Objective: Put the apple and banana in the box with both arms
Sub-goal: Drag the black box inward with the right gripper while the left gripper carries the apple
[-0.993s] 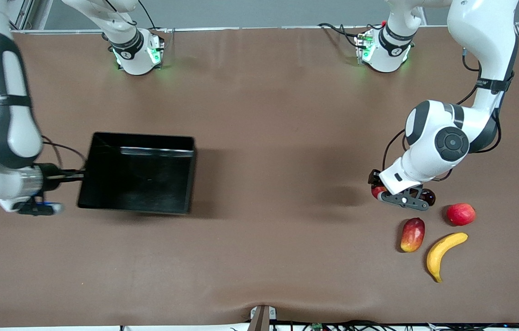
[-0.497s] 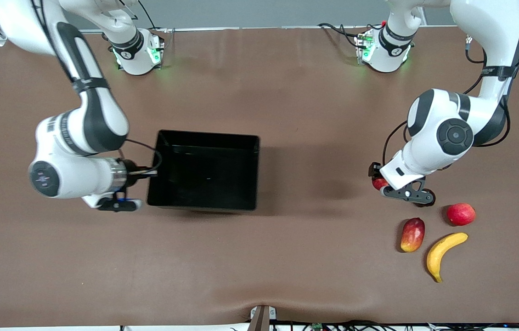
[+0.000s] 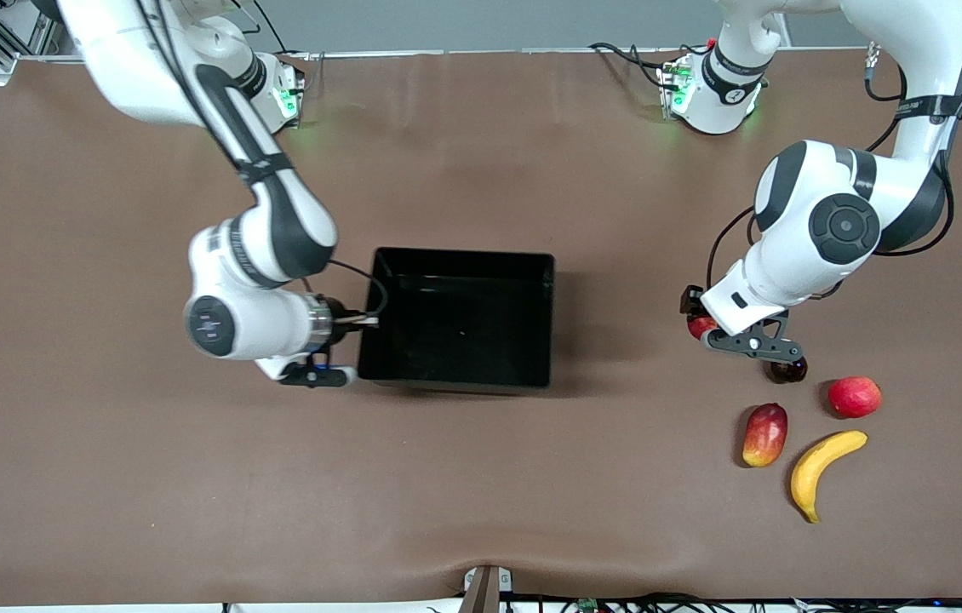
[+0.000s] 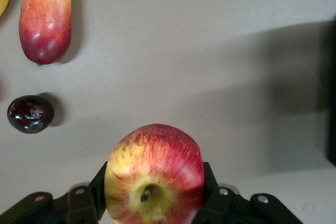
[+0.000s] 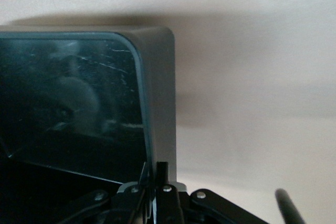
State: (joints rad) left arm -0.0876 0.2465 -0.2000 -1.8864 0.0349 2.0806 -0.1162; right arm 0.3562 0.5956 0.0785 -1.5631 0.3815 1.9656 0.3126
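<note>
Gripping the small red-and-yellow apple (image 4: 154,176), the left end effector (image 3: 700,332) is hovering over the bench; the right end effector (image 3: 359,322) is clamping the glossy black box's (image 3: 545,319) wall. Next, probably, carrying the apple above that box.
</note>
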